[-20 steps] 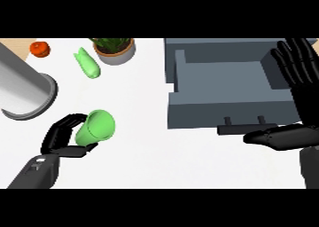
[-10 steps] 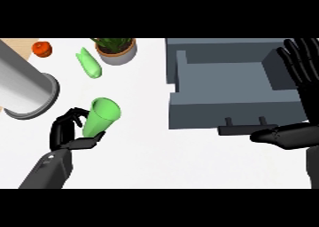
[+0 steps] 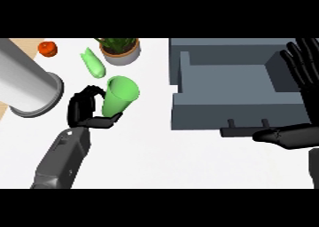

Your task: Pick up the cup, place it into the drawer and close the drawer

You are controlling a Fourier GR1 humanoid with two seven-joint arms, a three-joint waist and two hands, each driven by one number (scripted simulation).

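Note:
My left hand (image 3: pixel 83 111) is curled round a green cup (image 3: pixel 120 95), which is tilted with its open end toward the upper right, above the white counter (image 3: pixel 155 155). The grey drawer (image 3: pixel 231 91) stands open at the right, its inside bare, with a front handle (image 3: pixel 244 131) at its lower edge. My right hand (image 3: pixel 305 84) rests open at the right edge, fingers up over the drawer's right side, thumb pointing left by the handle.
A large grey cylinder (image 3: pixel 18 82) lies at the left. A potted plant (image 3: pixel 119 49), a green vegetable (image 3: pixel 93 64) and a small red fruit (image 3: pixel 48 48) sit along the back edge of the counter.
My left hand has carried the cup up and to the right, closer to the drawer. The right hand has stayed in place.

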